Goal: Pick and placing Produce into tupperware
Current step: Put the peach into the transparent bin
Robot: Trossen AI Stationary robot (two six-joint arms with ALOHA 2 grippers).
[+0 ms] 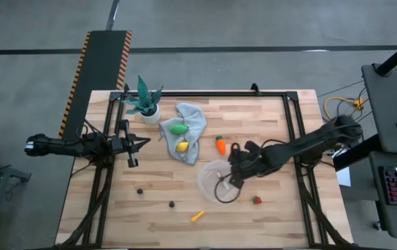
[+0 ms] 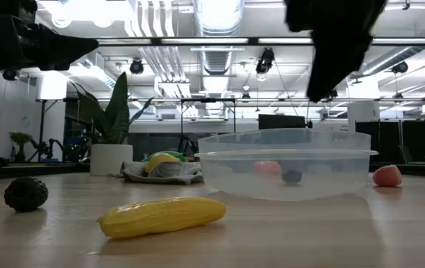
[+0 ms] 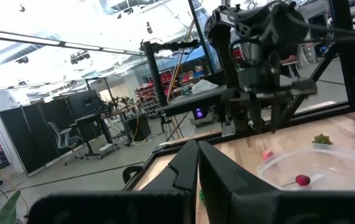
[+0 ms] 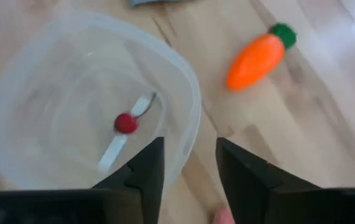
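Note:
The tupperware [image 1: 214,180] is a round clear bowl standing on the table, with a small red cherry [image 4: 126,123] on its floor. My right gripper [image 4: 189,168] hovers open above the bowl's rim on the carrot side. The orange carrot [image 1: 220,144] lies just beyond the bowl. A green piece [image 1: 179,128] and a yellow lemon [image 1: 182,146] rest on the grey cloth. The yellow sliver [image 2: 161,216], two dark berries [image 1: 140,190] and a red strawberry [image 1: 257,200] lie on the wood. My left gripper [image 1: 133,146] waits shut at the table's left.
A potted plant [image 1: 146,104] stands near the far left corner, beside the grey cloth [image 1: 190,132]. A black frame runs along the table's edges [image 1: 205,92]. Bare wood shows toward the near edge around the scattered pieces.

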